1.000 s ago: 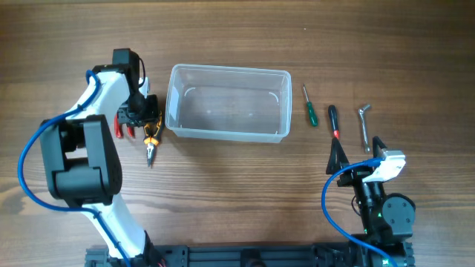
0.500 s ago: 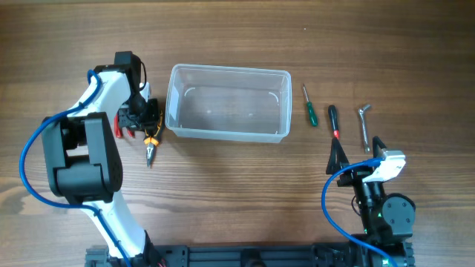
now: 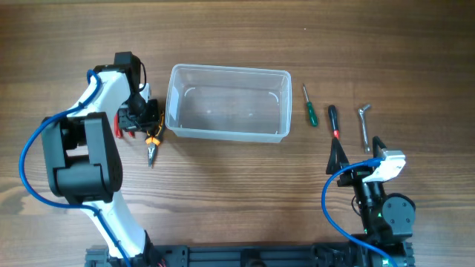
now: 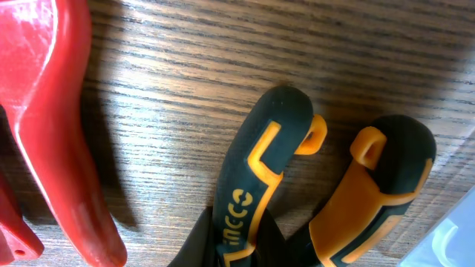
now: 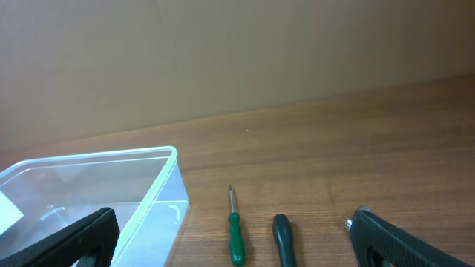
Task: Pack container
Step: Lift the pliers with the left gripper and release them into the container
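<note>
One empty container (image 3: 230, 70), just right of left gripper (image 3: 137, 117), far left of right gripper (image 3: 358, 152). Likely light, stiff, slick-walled; grip at thick rim. Left gripper low over pliers (image 4: 260, 185), closed on them; right gripper spread wide, empty.

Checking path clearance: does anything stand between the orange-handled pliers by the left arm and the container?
Nothing visible does. Only bare table lies between the pliers and the container, at its left wall; the red-handled tool lies on the pliers' other side.
</note>
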Robot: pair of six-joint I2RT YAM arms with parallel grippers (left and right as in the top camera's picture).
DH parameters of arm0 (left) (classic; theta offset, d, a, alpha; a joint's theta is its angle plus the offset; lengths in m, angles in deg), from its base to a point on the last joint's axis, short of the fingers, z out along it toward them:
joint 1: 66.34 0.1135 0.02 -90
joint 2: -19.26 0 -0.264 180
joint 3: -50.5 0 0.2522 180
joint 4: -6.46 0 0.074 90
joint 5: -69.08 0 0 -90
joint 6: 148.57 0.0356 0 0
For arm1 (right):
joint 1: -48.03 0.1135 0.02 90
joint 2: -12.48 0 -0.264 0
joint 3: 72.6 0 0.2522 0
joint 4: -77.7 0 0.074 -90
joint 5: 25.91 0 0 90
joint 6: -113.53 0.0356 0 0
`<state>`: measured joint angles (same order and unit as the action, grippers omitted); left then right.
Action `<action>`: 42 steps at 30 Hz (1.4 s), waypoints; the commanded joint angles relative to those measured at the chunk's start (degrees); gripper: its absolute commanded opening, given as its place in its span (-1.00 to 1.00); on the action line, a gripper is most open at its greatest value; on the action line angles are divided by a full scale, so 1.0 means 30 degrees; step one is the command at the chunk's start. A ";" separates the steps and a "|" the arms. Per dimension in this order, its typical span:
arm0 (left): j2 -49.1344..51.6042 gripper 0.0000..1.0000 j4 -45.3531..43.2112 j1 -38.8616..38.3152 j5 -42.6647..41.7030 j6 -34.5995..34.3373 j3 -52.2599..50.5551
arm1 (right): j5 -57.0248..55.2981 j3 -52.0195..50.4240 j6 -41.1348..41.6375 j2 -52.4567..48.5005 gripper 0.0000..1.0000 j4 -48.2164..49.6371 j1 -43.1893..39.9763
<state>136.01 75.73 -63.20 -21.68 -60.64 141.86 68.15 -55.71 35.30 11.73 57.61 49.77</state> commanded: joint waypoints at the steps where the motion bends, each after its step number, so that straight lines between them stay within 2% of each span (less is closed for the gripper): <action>1: 0.0401 -0.92 -0.0182 0.0306 -0.0583 -0.0109 0.0168 | 0.0168 -0.0036 0.0211 0.0197 0.99 0.0109 0.0095; 7: -0.0670 -0.92 0.0131 0.1377 -0.0576 -0.0102 0.0860 | 0.0175 -0.0036 0.0219 0.0197 0.99 0.0109 0.0095; 13: -0.2681 -0.92 0.1406 0.2565 -0.0583 -0.0036 0.3832 | 0.0168 -0.0036 0.0204 0.0197 0.99 0.0109 0.0095; 18: -0.4707 -0.92 0.1421 0.2237 -0.0590 -0.0007 0.6885 | 0.0168 -0.0036 0.0211 0.0197 1.00 0.0109 0.0095; 21: -0.5595 -0.92 0.0976 0.1479 -0.0605 0.0364 0.7839 | 0.0168 -0.0036 0.0219 0.0197 0.99 0.0109 0.0095; 29: -0.6958 -0.92 -0.2193 -0.3075 -0.1807 0.5217 0.8087 | 0.0168 -0.0036 0.0211 0.0197 1.00 0.0109 0.0095; 36: -0.6353 -0.92 -0.2834 -0.6776 -0.2310 0.9282 0.8080 | 0.0168 -0.0036 0.0211 0.0197 0.99 0.0109 0.0095; 42: -0.4641 -0.92 -0.2382 -0.7715 -0.2528 1.0418 0.8080 | 0.0168 -0.0036 0.0219 0.0197 0.99 0.0109 0.0095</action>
<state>118.56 68.36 -85.93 -27.93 -33.67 165.01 68.17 -55.71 35.30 11.73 57.61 49.77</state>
